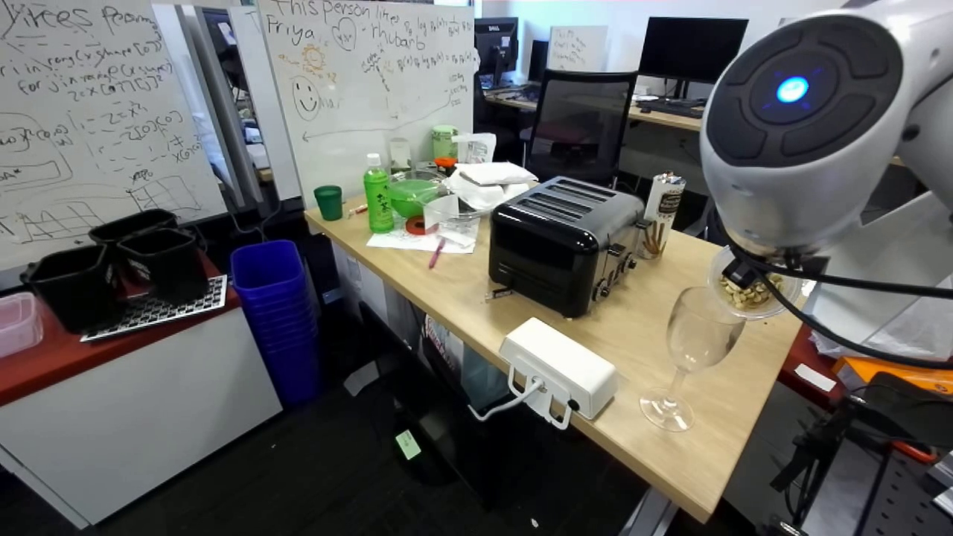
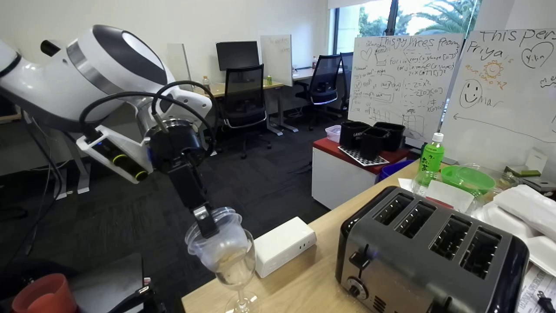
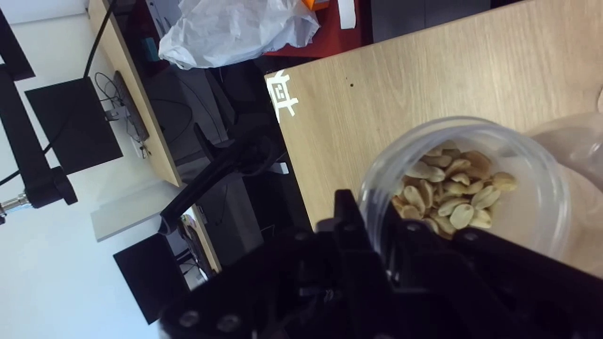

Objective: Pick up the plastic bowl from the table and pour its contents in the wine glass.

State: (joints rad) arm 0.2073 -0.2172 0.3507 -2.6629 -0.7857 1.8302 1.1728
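Observation:
The clear plastic bowl (image 3: 541, 197) hangs above the table (image 1: 633, 327), tilted, with peanuts (image 3: 447, 188) gathered in it. My gripper (image 3: 370, 207) is shut on the bowl's rim, one dark finger outside the wall and one inside. In an exterior view the finger (image 2: 207, 228) reaches down onto the bowl (image 2: 228, 243). The wine glass (image 1: 700, 339) stands upright near the table's corner, no nuts visible in its cup. Bowl and glass overlap in both exterior views, the bowl at about rim height; whether they touch I cannot tell.
A black toaster (image 1: 566, 238) and a white box (image 1: 566, 365) with a cable stand on the table near the glass. Farther along are a patterned can (image 1: 661, 216), a green bottle (image 1: 378, 197), a green bowl (image 1: 412, 195) and white packages (image 1: 488, 182).

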